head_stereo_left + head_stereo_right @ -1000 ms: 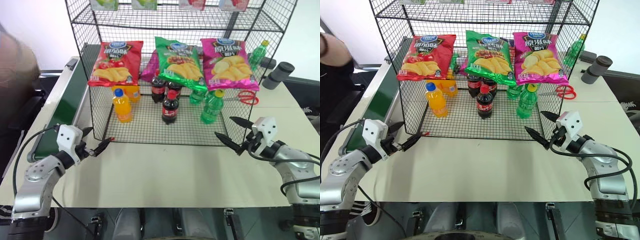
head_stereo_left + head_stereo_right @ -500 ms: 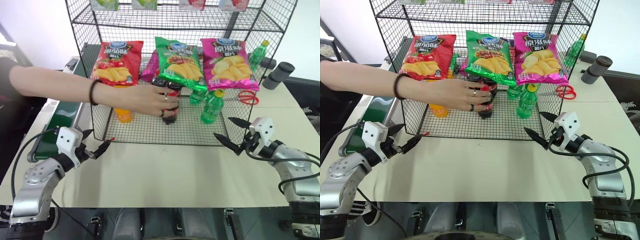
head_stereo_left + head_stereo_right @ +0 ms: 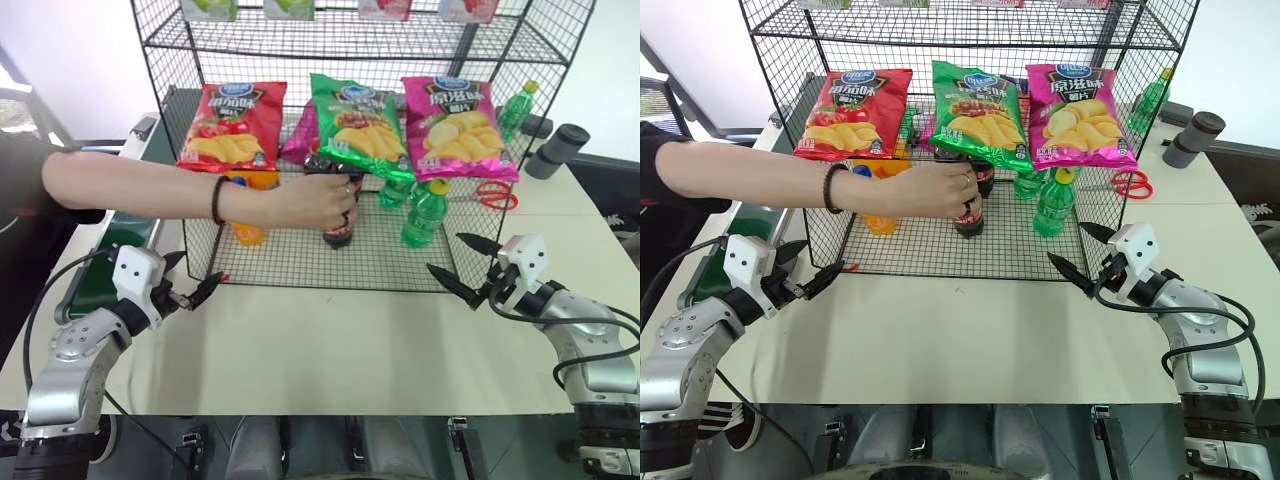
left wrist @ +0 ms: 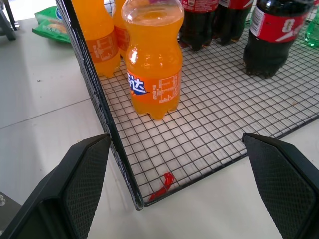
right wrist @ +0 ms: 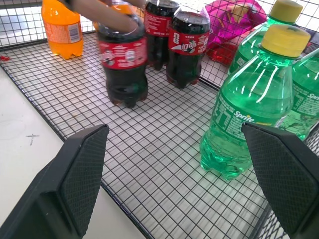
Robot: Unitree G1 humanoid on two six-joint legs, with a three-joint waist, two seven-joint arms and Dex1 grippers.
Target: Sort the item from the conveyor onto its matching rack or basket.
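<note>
A person's hand (image 3: 315, 200) reaches from the left into the black wire rack (image 3: 260, 262) and grips the front cola bottle (image 3: 338, 230) by its neck on the bottom tier. That red-labelled bottle (image 5: 122, 64) looks blurred in the right wrist view. Two more cola bottles (image 5: 187, 47) stand just behind it. My left gripper (image 3: 195, 277) hovers open over the table by the rack's front left corner. Off the front right corner my right gripper (image 3: 446, 253) is also open. Both are empty. The dark green conveyor (image 3: 115, 250) runs along the table's left side, under the person's forearm (image 3: 130, 185).
Orange soda bottles (image 4: 152, 64) stand at the rack's left and green bottles (image 5: 249, 119) at its right. Chip bags (image 3: 232, 125) hang over the tier above. Red scissors (image 3: 495, 195) and a grey cylinder (image 3: 557, 150) lie at the back right. Bare table (image 3: 330, 340) spreads before the rack.
A person's arm came in from the left and took hold of the front cola bottle; the hand is now at its neck. My grippers stayed put.
</note>
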